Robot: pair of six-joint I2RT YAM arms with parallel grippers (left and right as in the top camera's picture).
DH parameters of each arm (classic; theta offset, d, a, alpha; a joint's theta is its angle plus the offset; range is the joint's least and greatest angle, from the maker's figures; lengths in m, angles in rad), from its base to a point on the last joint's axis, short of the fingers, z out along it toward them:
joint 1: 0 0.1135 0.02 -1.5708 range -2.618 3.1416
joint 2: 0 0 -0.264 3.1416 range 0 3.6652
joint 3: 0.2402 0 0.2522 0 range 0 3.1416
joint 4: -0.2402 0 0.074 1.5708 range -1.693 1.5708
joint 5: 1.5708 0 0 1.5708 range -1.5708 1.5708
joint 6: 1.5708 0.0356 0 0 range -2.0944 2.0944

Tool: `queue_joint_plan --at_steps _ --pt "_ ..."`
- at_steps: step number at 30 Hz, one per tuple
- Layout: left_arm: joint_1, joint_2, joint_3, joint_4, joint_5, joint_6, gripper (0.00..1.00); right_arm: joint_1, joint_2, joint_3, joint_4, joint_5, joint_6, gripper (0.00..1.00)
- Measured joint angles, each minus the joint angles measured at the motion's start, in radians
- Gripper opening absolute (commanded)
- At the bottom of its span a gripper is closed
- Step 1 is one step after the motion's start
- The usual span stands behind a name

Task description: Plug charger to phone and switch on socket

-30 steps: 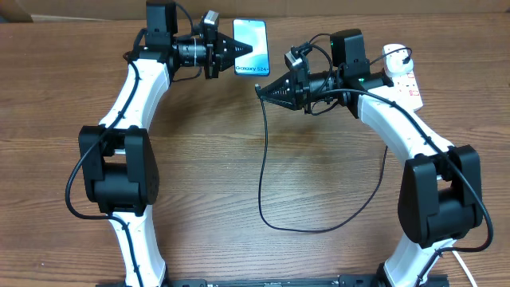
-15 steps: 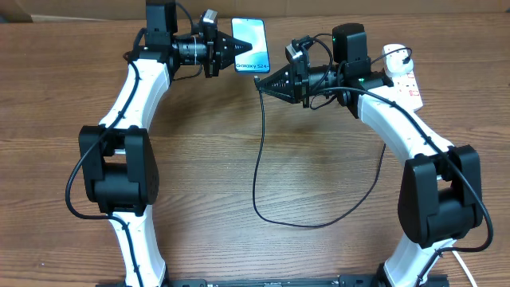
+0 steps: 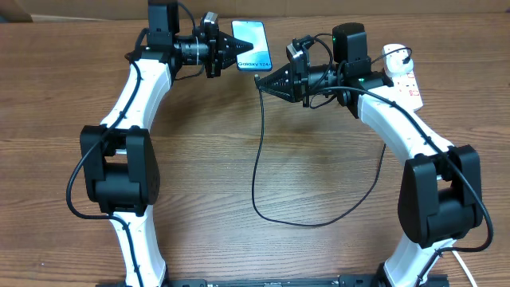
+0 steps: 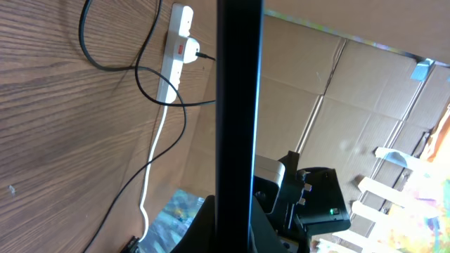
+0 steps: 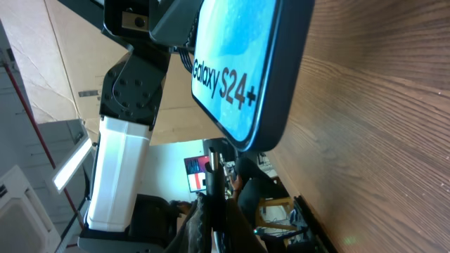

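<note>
While the left gripper (image 3: 233, 50) pinches the slim blue-screened smartphone (image 3: 253, 40) at nine o'clock, the right gripper (image 3: 260, 80) clamps the thin black charger cable (image 3: 263, 119) near its six o'clock

From above I see the phone (image 3: 252, 44) at twelve o'clock above the table (image 3: 64, 104), with my left gripper (image 3: 234, 50) clamped on its nine o'clock edge. My right gripper (image 3: 262, 80) pinches the cable (image 3: 257, 151) tip just beside the phone's five o'clock corner, and the slack loops toward six o'clock. The power strip (image 3: 405, 76) lies at two o'clock.
</note>
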Motion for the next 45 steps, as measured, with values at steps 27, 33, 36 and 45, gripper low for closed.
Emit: queue_joint_plan --at_steps 27,33,36,45 --pt "-0.013 0.0 0.0 -0.001 0.001 -0.013 0.04 0.0 0.0 0.0 0.0 0.014 0.016 0.04" --pt "-0.013 0.0 0.0 -0.004 0.002 -0.013 0.04 0.0 0.0 0.0 0.0 0.014 0.016 0.04" --pt "-0.013 0.0 0.0 -0.004 0.002 -0.013 0.04 0.0 0.0 0.0 0.0 0.014 0.019 0.04" --pt "-0.013 0.0 0.0 -0.004 0.002 -0.013 0.04 0.0 0.0 0.0 0.018 0.015 0.031 0.04"
